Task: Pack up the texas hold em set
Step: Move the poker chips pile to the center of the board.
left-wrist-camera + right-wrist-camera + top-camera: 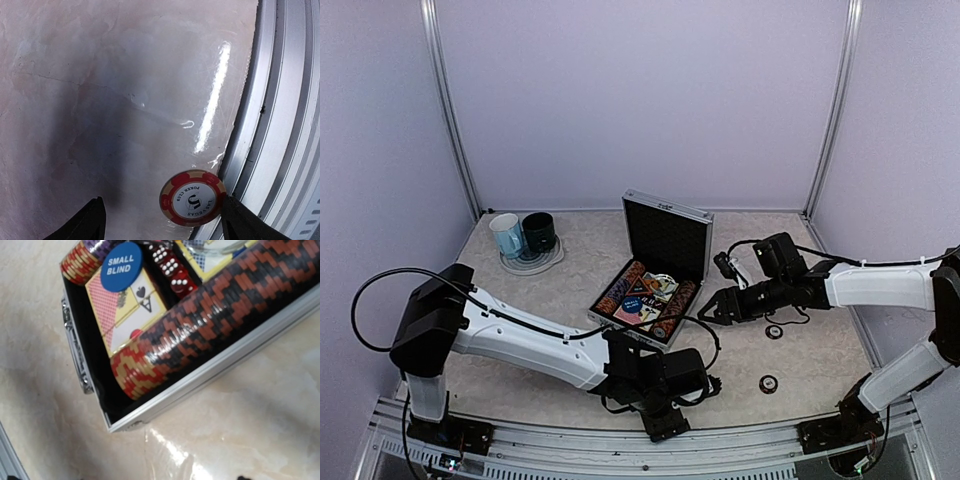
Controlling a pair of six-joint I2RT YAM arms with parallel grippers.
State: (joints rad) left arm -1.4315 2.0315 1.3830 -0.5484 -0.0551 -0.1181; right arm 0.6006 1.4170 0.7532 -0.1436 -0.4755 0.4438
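Note:
The texas hold em set's silver case stands open mid-table, with striped chip rows, card decks, a blue "SMALL BLIND" button and red dice inside. A loose red chip lies flat at the table's near edge. My left gripper is open around it, and the right finger touches its rim. Two more chips lie right of the case. My right gripper hovers over the table beside the case's near right corner, open and empty, with only a fingertip showing.
A light-blue mug and a dark-green mug stand on a plate at the back left. An aluminium rail runs along the table's near edge beside the red chip. The case's latch side faces the front.

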